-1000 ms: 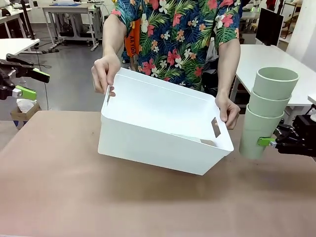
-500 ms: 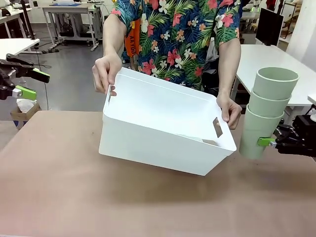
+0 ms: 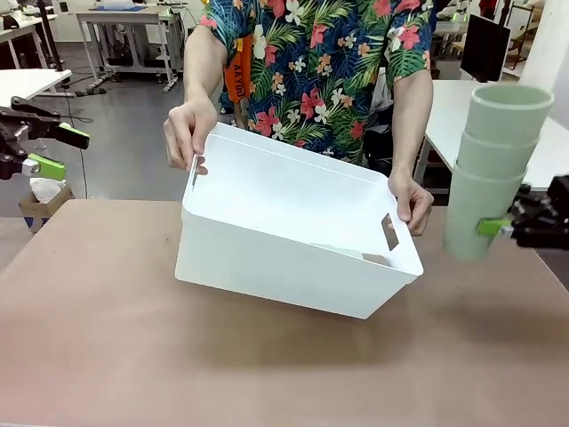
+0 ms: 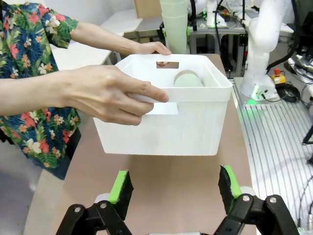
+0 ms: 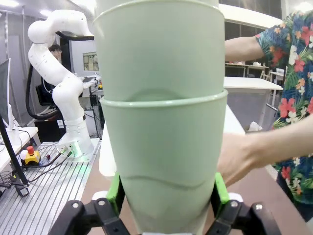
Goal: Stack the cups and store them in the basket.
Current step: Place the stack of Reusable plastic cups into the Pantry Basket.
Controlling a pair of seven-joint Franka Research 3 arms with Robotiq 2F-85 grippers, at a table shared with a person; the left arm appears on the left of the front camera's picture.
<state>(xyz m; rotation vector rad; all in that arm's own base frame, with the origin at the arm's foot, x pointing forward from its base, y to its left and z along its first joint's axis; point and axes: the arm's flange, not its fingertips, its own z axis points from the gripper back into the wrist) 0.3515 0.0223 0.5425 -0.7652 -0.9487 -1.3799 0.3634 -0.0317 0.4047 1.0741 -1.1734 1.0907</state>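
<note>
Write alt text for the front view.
A person's hands hold the white basket tilted above the table. On the right, the right gripper grips an upright stack of mint cups; the left gripper waits open.

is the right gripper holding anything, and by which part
Yes: the right gripper is shut on the stack of mint green cups, clamping the lower wall of the bottom cup.

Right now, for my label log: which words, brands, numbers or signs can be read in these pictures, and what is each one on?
Orange strap hanging at the person's shirt: dark lettering running down it, too blurred to read.
Basket: no print to be seen.
Stack of cups: no print to be seen.
No text can be quoted.
</note>
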